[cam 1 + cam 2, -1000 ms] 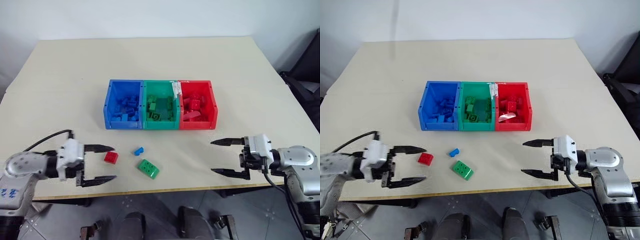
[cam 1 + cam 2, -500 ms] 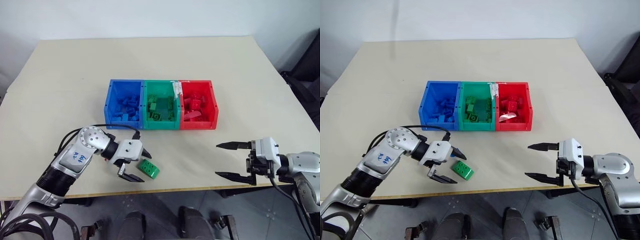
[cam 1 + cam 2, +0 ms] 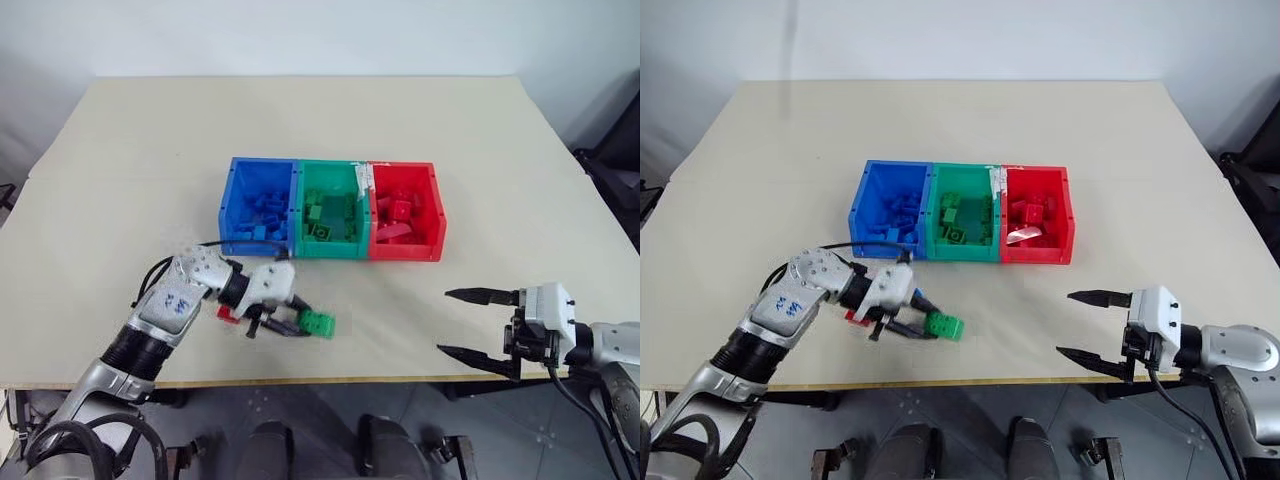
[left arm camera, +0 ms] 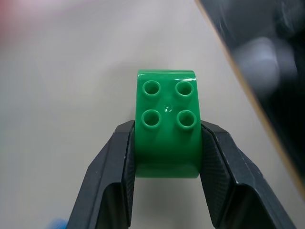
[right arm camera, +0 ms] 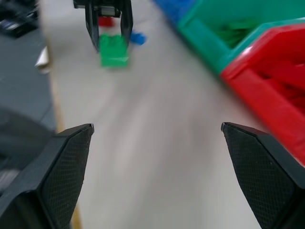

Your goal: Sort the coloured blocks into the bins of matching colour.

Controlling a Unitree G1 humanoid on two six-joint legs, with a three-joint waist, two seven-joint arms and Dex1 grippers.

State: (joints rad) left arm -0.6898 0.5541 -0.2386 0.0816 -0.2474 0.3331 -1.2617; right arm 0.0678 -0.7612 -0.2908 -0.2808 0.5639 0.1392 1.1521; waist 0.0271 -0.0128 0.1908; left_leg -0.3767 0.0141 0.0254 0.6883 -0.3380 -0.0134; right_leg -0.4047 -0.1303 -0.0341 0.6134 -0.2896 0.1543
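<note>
My left gripper (image 4: 167, 157) is clamped on the green block (image 4: 167, 124): one black finger presses each long side of it, and its studded top faces up. The block sits low over the table (image 3: 120, 180), near the front edge and a little left of the middle; I cannot tell whether it touches the surface or hangs just clear of it. A red block (image 3: 854, 317) lies on the table just behind my left gripper, partly hidden by it. In the right wrist view a small blue block (image 5: 138, 38) lies just beside the green one, on the side toward the bins.

The three bins stand joined in a row at the middle of the table, well apart from the front edge. The blue bin (image 3: 236, 170) is at the left, the green bin (image 3: 335, 167) in the middle and the red bin (image 3: 436, 195) at the right. Each holds blocks of its own colour. A pale scrap lies in the red bin near its front wall.

My right gripper (image 3: 478, 322) hangs over the front right part of the table, near the front edge and well apart from the bins and the blocks. Its two fingers stand wide apart with nothing between them, pointing toward the left side of the table.
</note>
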